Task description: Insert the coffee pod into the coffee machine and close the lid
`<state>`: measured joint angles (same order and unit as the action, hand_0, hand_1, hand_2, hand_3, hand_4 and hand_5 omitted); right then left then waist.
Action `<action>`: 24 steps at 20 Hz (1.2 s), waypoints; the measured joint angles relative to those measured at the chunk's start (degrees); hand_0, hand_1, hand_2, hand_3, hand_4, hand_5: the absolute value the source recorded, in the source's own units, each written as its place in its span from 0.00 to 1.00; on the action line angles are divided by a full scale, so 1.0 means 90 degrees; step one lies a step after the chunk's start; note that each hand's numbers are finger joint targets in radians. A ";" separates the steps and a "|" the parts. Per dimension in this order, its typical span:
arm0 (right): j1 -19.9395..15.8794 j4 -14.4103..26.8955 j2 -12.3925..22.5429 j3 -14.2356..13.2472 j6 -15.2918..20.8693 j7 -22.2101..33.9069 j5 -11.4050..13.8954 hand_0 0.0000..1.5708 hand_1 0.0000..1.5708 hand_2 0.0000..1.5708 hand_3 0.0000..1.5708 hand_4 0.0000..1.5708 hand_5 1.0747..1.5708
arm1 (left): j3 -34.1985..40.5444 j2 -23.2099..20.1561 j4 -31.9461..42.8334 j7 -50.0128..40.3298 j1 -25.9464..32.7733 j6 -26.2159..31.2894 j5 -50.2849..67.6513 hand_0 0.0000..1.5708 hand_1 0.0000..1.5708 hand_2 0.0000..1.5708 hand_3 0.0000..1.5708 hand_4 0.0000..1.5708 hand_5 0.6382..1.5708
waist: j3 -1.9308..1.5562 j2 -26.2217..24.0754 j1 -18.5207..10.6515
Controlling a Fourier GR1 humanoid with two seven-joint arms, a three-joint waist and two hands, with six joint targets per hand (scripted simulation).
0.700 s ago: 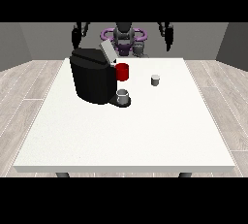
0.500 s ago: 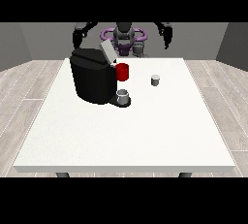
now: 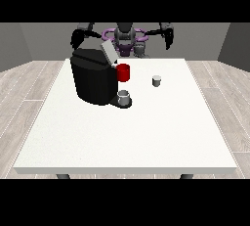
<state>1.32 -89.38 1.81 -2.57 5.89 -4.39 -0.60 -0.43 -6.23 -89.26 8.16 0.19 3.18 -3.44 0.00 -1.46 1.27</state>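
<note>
Front view: pod point(image 3: 156, 80) upright on table point(image 3: 146, 132), well right of machine point(image 3: 94, 77), lid point(image 3: 108, 53) raised. Hand at view's right point(image 3: 169, 37) and hand at view's left point(image 3: 76, 38) both up, off table; fingers' state impossible to tell.

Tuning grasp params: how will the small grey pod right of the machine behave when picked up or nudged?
The coffee pod looks small and squat, so probably light. It stands upright on the white table, so a nudge likely slides it rather than tips it. If knocked over, its round wall may roll.
</note>
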 measured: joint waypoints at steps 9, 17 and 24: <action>-0.0357 0.0062 -0.0056 0.0051 0.0034 -0.0250 -0.0107 0.00 0.00 0.00 0.00 0.12 1.00 | 0.0615 -0.0783 0.0920 -0.0702 -0.1275 0.0333 -0.0072 0.00 0.00 0.00 0.00 0.00 1.00 | -0.0001 0.0504 0.0365; -0.0742 0.0041 -0.0097 0.0285 0.0167 -0.0070 -0.0053 0.00 0.00 0.00 0.00 0.21 1.00 | 0.0824 -0.1045 0.2188 -0.0849 -0.2156 0.0301 -0.0375 0.00 0.00 0.00 0.00 0.00 1.00 | 0.0002 0.0941 0.0601; -0.1006 0.0227 -0.0046 0.0249 0.0183 0.0048 0.0006 0.00 0.00 0.00 0.00 0.25 1.00 | 0.0918 -0.1295 0.3349 -0.0584 -0.2702 0.0319 -0.0702 0.00 0.00 0.00 0.00 0.00 1.00 | 0.0002 0.1206 0.0685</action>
<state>-7.73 -87.34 1.39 -0.33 7.54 -3.96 -0.54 7.84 -17.88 -59.11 2.90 -24.13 6.05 -9.76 0.02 9.40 7.44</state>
